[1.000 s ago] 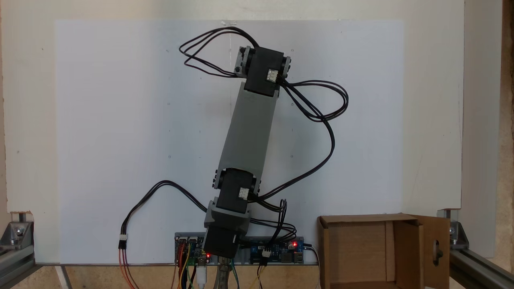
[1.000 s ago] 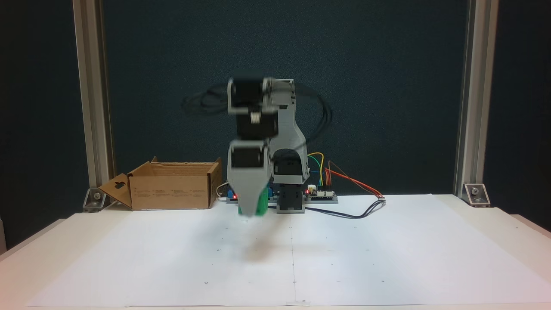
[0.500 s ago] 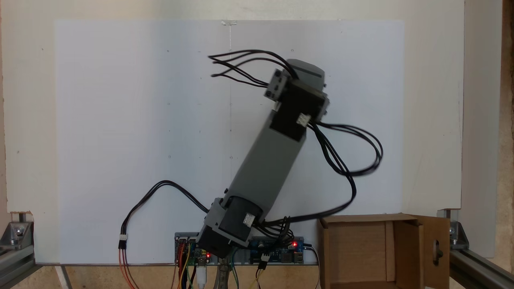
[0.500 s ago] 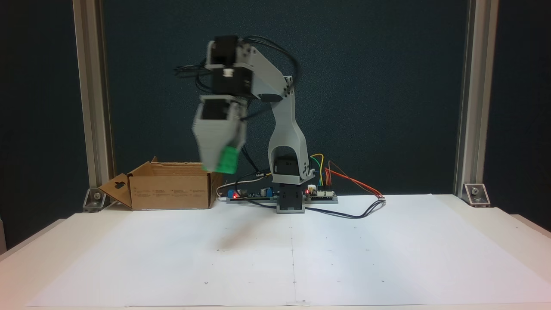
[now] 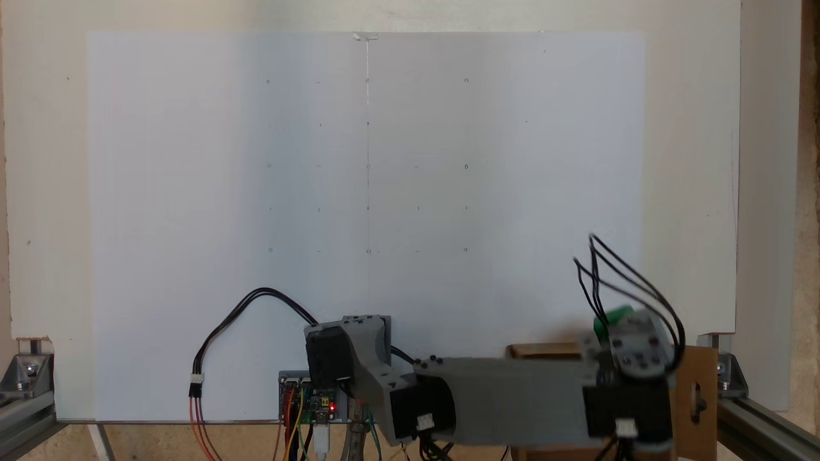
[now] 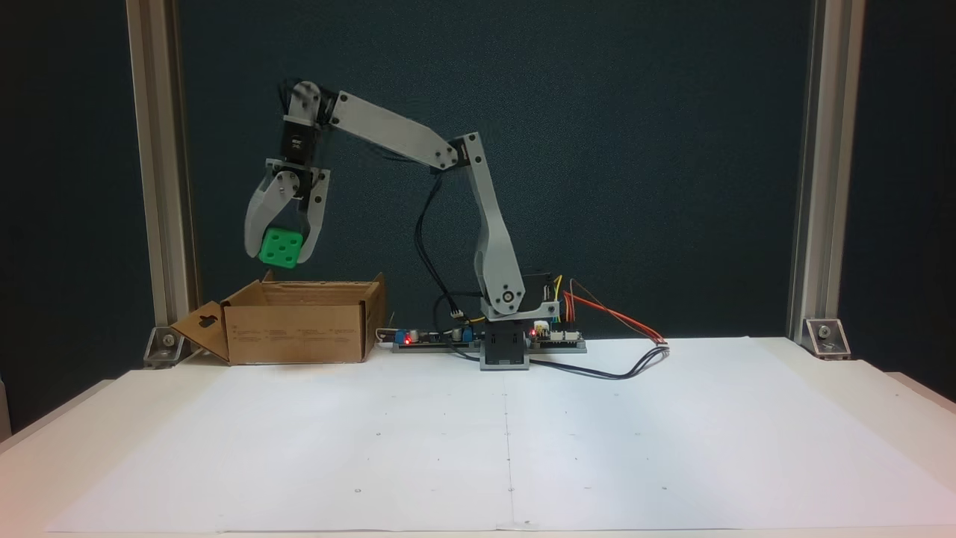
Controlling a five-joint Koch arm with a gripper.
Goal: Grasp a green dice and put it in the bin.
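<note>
the gripper (image 6: 281,258) hangs pointing down, its two grey jaws spread just wide enough to clamp the green dice (image 6: 281,247) between their tips, one jaw on each side face; a face with five sunken pips looks toward the camera in a fixed view. the dice is in the air, clear of everything but the jaws. straight below the gripper, with a clear gap between, stands the cardboard bin (image 6: 299,323) with its flaps upright and its top open; the flap with the cut-out hand hole (image 6: 207,323) slants outward below and to the left of the gripper.

to the right of the gripper the arm (image 6: 396,139) stretches out: the wrist drops from a high joint, the forearm slopes down to the right to the elbow, and the upper arm leans down to the base (image 6: 506,348), which stands well to the right of the gripper on the desk (image 6: 672,448), beside the electronics boards with lit red lights.

seen from above in a fixed view, the arm (image 5: 512,400) lies along the lower edge, reaching right over the bin (image 5: 695,384), and a sliver of the green dice (image 5: 614,316) shows beyond the wrist motor, under looping black cables (image 5: 631,282). a white paper sheet (image 5: 192,192) covers the desk.
</note>
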